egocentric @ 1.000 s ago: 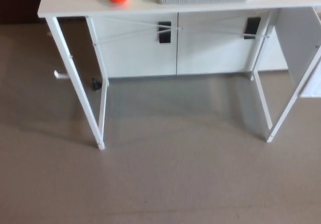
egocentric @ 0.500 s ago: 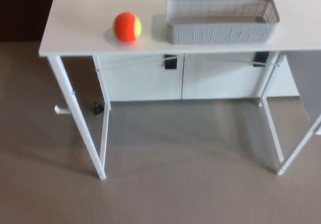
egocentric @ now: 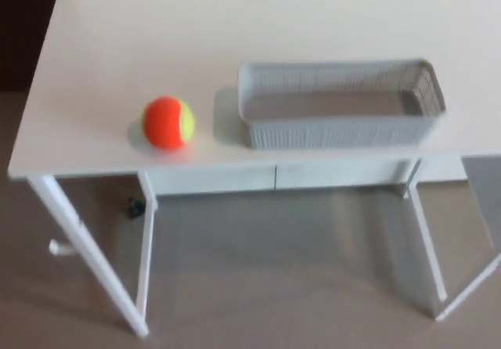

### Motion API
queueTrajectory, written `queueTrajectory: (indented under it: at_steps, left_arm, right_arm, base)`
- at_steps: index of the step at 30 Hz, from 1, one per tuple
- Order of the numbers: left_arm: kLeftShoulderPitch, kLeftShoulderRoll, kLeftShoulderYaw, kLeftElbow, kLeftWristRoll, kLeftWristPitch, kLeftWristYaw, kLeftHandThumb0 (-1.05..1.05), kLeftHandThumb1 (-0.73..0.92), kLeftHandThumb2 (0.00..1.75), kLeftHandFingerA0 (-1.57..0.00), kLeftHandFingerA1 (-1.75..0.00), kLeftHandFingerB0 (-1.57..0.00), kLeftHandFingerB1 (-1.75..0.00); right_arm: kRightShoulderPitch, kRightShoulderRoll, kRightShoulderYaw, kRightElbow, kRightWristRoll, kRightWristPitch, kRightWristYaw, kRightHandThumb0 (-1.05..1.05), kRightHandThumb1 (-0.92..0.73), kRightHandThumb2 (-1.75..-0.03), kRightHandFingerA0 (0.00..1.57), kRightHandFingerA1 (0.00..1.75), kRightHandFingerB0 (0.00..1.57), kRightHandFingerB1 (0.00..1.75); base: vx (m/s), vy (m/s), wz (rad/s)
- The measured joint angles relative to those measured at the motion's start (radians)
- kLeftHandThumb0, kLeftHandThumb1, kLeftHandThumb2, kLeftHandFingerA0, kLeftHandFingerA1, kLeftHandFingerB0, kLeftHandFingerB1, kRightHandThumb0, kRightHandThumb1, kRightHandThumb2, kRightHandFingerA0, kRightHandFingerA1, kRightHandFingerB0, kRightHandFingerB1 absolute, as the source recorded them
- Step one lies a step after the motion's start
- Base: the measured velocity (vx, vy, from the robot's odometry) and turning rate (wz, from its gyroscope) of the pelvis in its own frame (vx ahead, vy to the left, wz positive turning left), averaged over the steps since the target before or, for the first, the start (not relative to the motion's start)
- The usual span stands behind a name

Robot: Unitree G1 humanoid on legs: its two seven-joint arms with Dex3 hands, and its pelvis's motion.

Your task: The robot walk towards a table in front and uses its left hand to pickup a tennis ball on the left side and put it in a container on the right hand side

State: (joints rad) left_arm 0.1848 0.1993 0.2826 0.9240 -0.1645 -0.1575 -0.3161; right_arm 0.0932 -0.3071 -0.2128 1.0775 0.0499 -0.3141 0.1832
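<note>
An orange and yellow tennis ball [egocentric: 167, 122] rests on the white table [egocentric: 102, 67], near its front edge on the left. To its right stands a grey slatted basket [egocentric: 339, 103], long and shallow, with nothing visible inside. A small gap separates ball and basket. Neither of my hands shows in the head view.
The table's thin white legs [egocentric: 90, 263] reach down to a grey-brown floor. A white cabinet [egocentric: 274, 178] stands behind and under the table. A small white hook sticks out from the table's left leg, and a small dark object lies on the floor at left.
The whole picture has shifted downward as the camera moved: the tabletop, ball and basket now fill the upper half. Ball and basket keep their places on the table.
</note>
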Motion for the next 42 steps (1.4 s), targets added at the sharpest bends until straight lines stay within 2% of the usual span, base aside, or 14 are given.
queueTrajectory:
  at_steps: [3,6,7,11,13,20,21,23,27,29,30,34,35,42]
  left_arm:
    - [-0.011,0.010,0.003,-0.005,0.000,-0.003,0.003,-0.27,0.54,0.57,-0.65,-0.41,-0.44,-0.35]
    - [-0.011,0.011,0.002,-0.003,0.000,-0.009,0.005,-0.28,0.54,0.57,-0.66,-0.41,-0.44,-0.35]
    - [-0.011,0.011,0.002,-0.002,0.000,-0.010,0.005,-0.29,0.54,0.57,-0.67,-0.41,-0.44,-0.35]
    - [-0.007,0.015,-0.003,0.000,0.001,-0.010,0.007,-0.28,0.54,0.57,-0.65,-0.41,-0.43,-0.35]
    - [-0.005,0.019,-0.007,0.000,0.003,-0.010,0.008,-0.29,0.55,0.57,-0.65,-0.41,-0.42,-0.35]
    - [-0.011,0.023,-0.038,-0.017,0.010,-0.001,0.018,-0.38,0.45,0.76,-0.50,-0.52,-0.36,-0.47]
    - [-0.008,0.025,-0.048,-0.022,0.014,0.003,0.021,-0.28,0.57,0.57,-0.56,-0.40,-0.42,-0.35]
    - [-0.006,0.031,-0.062,-0.029,0.022,0.010,0.023,-0.27,0.58,0.58,-0.54,-0.40,-0.40,-0.35]
    - [0.001,0.039,-0.075,-0.036,0.031,0.025,0.023,-0.30,0.57,0.58,-0.59,-0.40,-0.41,-0.35]
    - [0.004,0.043,-0.078,-0.038,0.034,0.032,0.025,-0.30,0.58,0.58,-0.58,-0.41,-0.40,-0.34]
    - [0.004,0.042,-0.081,-0.037,0.036,0.038,0.027,-0.30,0.58,0.58,-0.58,-0.42,-0.40,-0.34]
    - [0.007,0.062,-0.084,-0.040,0.040,0.060,0.031,-0.32,0.57,0.58,-0.65,-0.48,-0.42,-0.34]
    - [0.007,0.065,-0.086,-0.040,0.041,0.064,0.031,-0.31,0.57,0.58,-0.66,-0.48,-0.42,-0.35]
    - [-0.001,0.086,-0.136,-0.042,0.063,0.109,0.038,-0.42,0.42,0.74,-0.63,-0.60,-0.37,-0.46]
  right_arm:
    - [-0.008,0.007,0.000,-0.007,0.001,0.000,0.003,-0.57,-0.31,-0.78,0.86,0.69,0.52,0.56]
    - [-0.010,0.008,0.001,-0.001,0.000,-0.001,0.003,-0.56,-0.42,-0.54,0.92,0.63,0.59,0.46]
    - [-0.011,0.008,0.002,0.003,-0.001,-0.001,0.002,-0.56,-0.32,-0.78,0.85,0.68,0.52,0.56]
    - [-0.010,0.008,0.003,0.014,-0.002,-0.001,0.000,-0.54,-0.41,-0.54,0.99,0.63,0.59,0.46]
    - [-0.008,0.008,0.002,0.014,-0.001,-0.002,0.000,-0.59,-0.33,-0.76,0.86,0.65,0.51,0.53]
    - [-0.016,0.009,-0.002,0.002,-0.001,-0.007,-0.002,-0.58,-0.38,-0.56,0.96,0.62,0.58,0.46]
    - [-0.015,0.009,-0.002,0.002,-0.001,-0.008,-0.002,-0.55,-0.31,-0.78,0.86,0.68,0.52,0.56]
    - [-0.016,0.009,-0.002,0.006,-0.002,-0.009,-0.003,-0.61,-0.37,-0.58,0.96,0.62,0.59,0.47]
    - [-0.013,0.009,-0.002,0.015,-0.002,-0.009,-0.003,-0.60,-0.34,-0.78,0.86,0.67,0.51,0.54]
    - [-0.008,0.009,-0.001,0.013,-0.002,-0.009,-0.003,-0.57,-0.41,-0.56,0.95,0.61,0.58,0.44]
    - [-0.005,0.010,0.001,0.012,-0.002,-0.009,-0.004,-0.60,-0.34,-0.78,0.87,0.67,0.53,0.54]
    - [-0.003,0.015,0.006,0.013,-0.003,-0.011,-0.004,-0.59,-0.38,-0.57,0.96,0.63,0.58,0.47]
    - [-0.003,0.016,0.006,0.014,-0.003,-0.011,-0.004,-0.55,-0.32,-0.79,0.85,0.70,0.52,0.57]
    - [-0.004,0.016,0.004,0.008,-0.002,-0.012,-0.003,-0.55,-0.33,-0.78,0.85,0.68,0.49,0.54]
  base:
    - [0.30,0.242,-0.19]
    - [0.28,0.094,0.07]
    - [0.24,0.046,0.09]
    - [0.24,-0.028,0.11]
    - [0.22,-0.132,0.34]
    - [0.19,-0.171,0.05]
    - [0.08,-0.011,-0.08]
    - [0.00,0.000,0.00]
    - [0.03,0.102,-0.07]
    - [-0.03,0.163,0.00]
    - [0.12,0.195,0.18]
    - [0.06,0.151,0.02]
    - [0.04,0.089,0.08]
    - [0.00,0.006,0.03]
